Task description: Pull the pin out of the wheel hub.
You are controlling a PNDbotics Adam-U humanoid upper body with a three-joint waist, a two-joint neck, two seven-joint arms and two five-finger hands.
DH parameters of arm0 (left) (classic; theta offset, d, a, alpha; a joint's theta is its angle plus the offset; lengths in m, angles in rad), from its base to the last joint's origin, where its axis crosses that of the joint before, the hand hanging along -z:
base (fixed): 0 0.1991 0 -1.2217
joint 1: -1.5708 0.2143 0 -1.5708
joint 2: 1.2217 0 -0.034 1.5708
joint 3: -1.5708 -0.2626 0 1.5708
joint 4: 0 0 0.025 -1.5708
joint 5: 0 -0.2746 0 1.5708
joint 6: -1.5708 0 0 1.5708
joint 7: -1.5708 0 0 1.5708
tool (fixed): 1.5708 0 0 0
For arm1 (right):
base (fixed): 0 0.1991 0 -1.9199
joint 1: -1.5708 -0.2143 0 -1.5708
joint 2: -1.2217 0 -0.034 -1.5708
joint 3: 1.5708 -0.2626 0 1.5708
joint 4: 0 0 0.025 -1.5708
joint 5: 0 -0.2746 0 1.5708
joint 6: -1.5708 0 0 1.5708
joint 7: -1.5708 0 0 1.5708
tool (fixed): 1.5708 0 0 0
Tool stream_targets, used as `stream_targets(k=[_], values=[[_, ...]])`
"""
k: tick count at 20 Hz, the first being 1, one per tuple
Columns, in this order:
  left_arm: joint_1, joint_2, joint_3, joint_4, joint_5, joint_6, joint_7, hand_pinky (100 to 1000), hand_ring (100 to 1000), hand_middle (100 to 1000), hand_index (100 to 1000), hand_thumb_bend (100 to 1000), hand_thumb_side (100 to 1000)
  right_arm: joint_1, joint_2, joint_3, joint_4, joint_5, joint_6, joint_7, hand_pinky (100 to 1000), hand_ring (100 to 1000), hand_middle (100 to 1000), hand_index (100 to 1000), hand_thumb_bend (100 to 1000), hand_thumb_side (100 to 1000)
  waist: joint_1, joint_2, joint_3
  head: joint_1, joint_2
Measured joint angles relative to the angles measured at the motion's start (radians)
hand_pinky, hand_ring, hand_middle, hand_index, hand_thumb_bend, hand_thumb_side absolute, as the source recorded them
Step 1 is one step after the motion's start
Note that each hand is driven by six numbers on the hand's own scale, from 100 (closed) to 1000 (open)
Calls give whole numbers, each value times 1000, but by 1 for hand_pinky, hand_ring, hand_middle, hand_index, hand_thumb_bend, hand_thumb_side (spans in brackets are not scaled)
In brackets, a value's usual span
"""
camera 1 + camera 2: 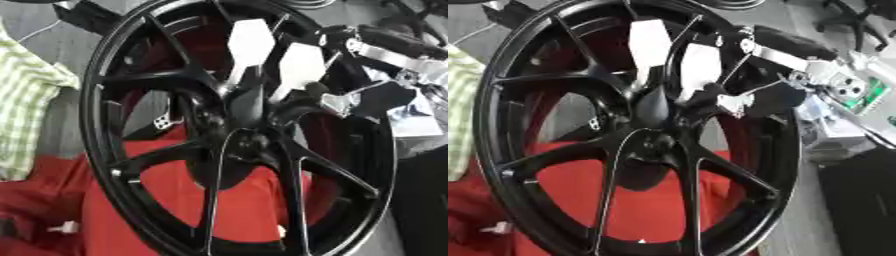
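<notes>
Wheel hub [249, 142] sits at centre of black alloy wheel [105, 75], upright over red cloth [166, 210]. Pin not discernible. Right hand [710, 82] at spokes just above hub; finger state can't tell. Pin prob. rigid, small: pinch exposed end, pull along axis.

grey floor [61, 125]; red cloth [245, 200]; office chair base [855, 22] behind

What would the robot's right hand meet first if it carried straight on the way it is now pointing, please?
Most likely the wheel's hub. The right hand reaches in from the right between the black spokes, its fingers aimed leftward at the centre. Depth is unclear, so a spoke could come first.
</notes>
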Motion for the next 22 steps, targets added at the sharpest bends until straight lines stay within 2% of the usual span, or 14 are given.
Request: stream_targets(k=[1,3,7,16,22], values=[[0,0,0,0,0,0,0,547,625,549,717,100,755,-3,0,3,0,-18,5,-11,909,865,678,759,100,484,0,0,1,0,0],[0,0,0,0,-1,0,0,547,626,550,717,100,753,-6,1,11,0,-56,17,-33,904,843,632,704,100,497,0,1,3,0,0],[0,0,0,0,-3,2,-1,549,627,550,718,100,752,-7,2,19,0,-117,39,-65,897,818,592,657,100,519,0,3,5,0,-3],[0,-2,0,0,-9,6,-1,551,627,550,718,100,754,-15,9,28,0,-171,61,-82,870,751,540,558,100,434,-2,3,6,0,-3],[1,-8,1,0,-9,8,1,552,627,550,719,100,753,-20,9,31,1,-214,50,-79,858,720,522,515,100,382,-2,3,4,1,-3]])
